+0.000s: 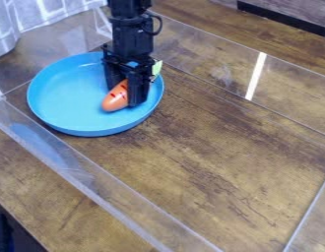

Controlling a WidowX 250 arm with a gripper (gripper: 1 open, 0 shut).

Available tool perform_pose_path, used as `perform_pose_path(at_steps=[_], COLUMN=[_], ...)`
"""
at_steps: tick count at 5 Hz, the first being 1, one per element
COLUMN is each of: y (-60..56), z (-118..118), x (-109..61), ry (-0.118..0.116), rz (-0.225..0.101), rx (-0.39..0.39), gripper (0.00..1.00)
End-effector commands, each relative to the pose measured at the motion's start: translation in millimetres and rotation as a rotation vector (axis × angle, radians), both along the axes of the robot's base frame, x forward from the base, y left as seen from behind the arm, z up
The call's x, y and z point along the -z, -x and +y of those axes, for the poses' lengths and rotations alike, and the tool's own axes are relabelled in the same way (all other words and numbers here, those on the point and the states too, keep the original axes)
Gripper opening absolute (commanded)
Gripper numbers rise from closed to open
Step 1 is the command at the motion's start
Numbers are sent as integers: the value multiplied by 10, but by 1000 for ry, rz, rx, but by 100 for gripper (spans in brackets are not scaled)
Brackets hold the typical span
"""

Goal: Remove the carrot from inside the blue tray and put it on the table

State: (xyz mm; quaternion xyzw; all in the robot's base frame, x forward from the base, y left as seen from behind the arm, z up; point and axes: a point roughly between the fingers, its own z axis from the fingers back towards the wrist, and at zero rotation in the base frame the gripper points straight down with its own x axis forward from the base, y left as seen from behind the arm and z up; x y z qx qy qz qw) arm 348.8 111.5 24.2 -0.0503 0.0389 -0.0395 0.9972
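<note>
Claw [123, 87] pointing down over the blue tray [76, 101], seemingly clamped on the carrot [115, 97], arm [130, 30] roughly upright above.

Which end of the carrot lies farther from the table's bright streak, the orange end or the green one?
The orange end, down in the blue tray; the green top is on the streak's side.

No readable text, labels, brands, numbers or signs.
</note>
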Motion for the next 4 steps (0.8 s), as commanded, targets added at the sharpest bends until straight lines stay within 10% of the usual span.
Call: perform_pose_path(at_steps=[1, 4], y=[-13, -31], z=[-106, -186], x=[72, 87], ry=[11, 18], rz=[14, 15], rx=[43, 65], gripper=[0, 0])
